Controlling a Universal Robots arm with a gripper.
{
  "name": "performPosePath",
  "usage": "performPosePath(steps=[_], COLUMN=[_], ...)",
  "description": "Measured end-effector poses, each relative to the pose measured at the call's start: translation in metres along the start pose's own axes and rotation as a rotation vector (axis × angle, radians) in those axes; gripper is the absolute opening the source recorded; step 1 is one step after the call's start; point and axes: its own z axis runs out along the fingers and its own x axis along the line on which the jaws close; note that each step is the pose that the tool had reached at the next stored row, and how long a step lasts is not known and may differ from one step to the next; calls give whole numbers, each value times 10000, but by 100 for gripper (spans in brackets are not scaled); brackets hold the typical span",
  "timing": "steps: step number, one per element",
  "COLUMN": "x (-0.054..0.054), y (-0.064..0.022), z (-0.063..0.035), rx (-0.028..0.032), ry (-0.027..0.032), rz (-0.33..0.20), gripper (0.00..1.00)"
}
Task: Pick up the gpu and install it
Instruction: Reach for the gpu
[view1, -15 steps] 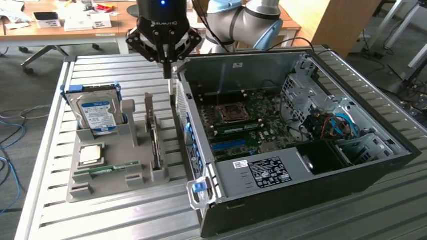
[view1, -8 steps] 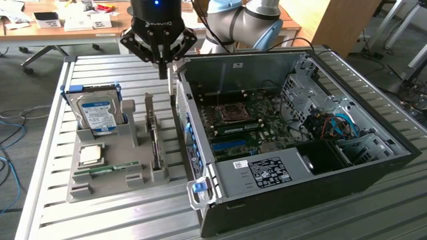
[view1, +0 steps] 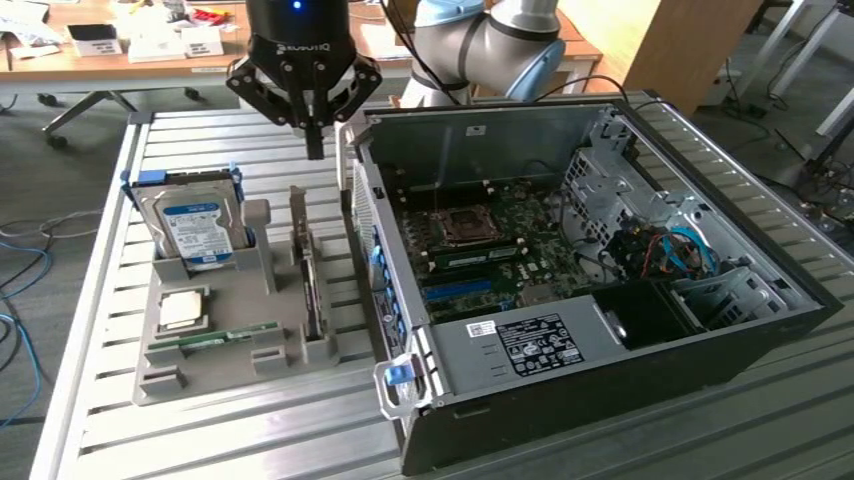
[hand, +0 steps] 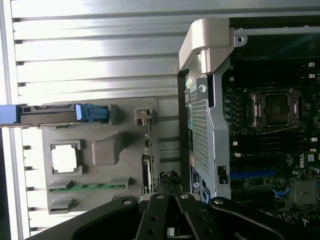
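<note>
Gpu (view1: 310, 280) is not in my hold. My gripper (view1: 315, 150) hangs with its fingers pressed together on nothing, above the slatted metal table (view1: 200, 150) and just beside the outer wall of the open computer case (view1: 534, 345).

Below me the gpu stands on its long edge in a slot of the grey moulded fixture (view1: 200, 378), near the case. It is a thin, dark, flat board with a metal bracket at one end. I judge it light and stiff but fragile, and its bare faces are not for squeezing. The upper edge looks like the sound place to pinch, with the bracket end the sturdier part.

Farther out in the fixture are an upright silver hard drive (view1: 194, 225) with a blue label, a square processor chip (view1: 183, 310) and a slim green memory stick (view1: 220, 338). Inside the case lies the dark motherboard (view1: 487, 250).
</note>
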Motion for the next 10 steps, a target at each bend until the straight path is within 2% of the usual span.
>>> performPosePath(steps=[10], x=[104], y=[-8], z=[-2], rx=[-1], ry=[1], rz=[-1], gripper=[11])
